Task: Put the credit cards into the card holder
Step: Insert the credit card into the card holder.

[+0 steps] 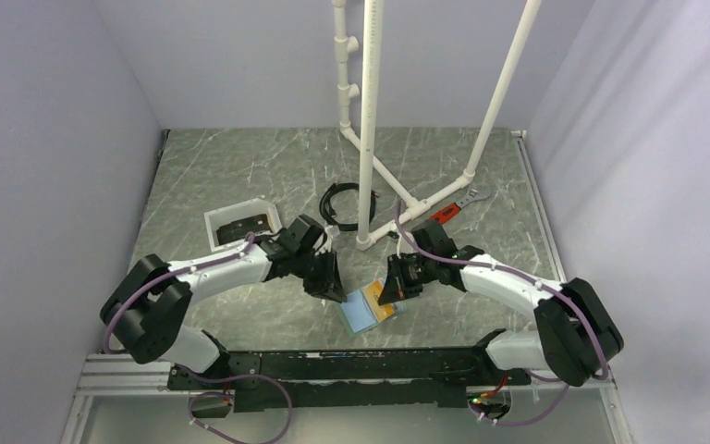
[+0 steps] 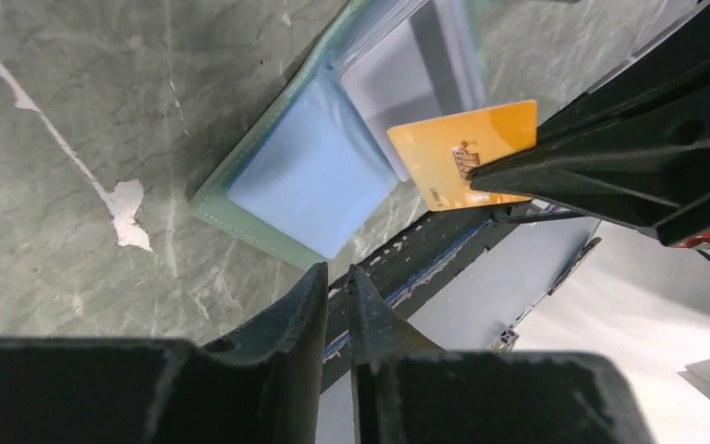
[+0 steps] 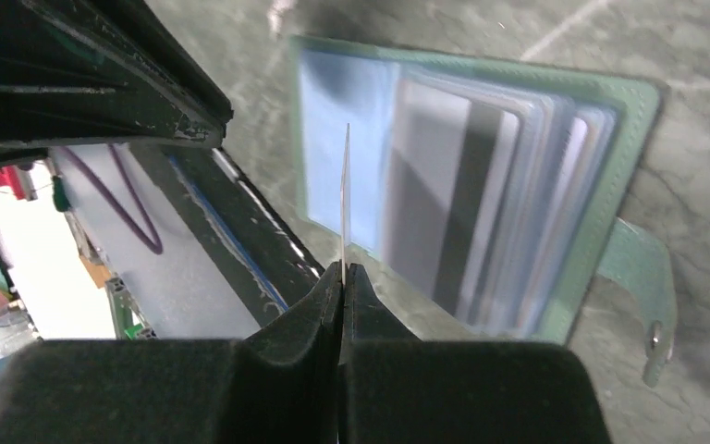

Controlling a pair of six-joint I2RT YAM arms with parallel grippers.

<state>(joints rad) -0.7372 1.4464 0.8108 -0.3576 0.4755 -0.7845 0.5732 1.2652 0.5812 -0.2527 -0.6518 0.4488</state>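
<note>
Pinching an orange card [image 2: 462,153] edge-on, the right gripper [image 3: 342,268] hovers at 2 o'clock of the open holder [image 1: 361,314]. The left gripper [image 2: 335,273], all but closed and empty, sits at 10 o'clock.

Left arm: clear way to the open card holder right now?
Likely yes: left gripper hangs just beside the card holder, nothing between; right gripper holds its orange card at the other side.
</note>
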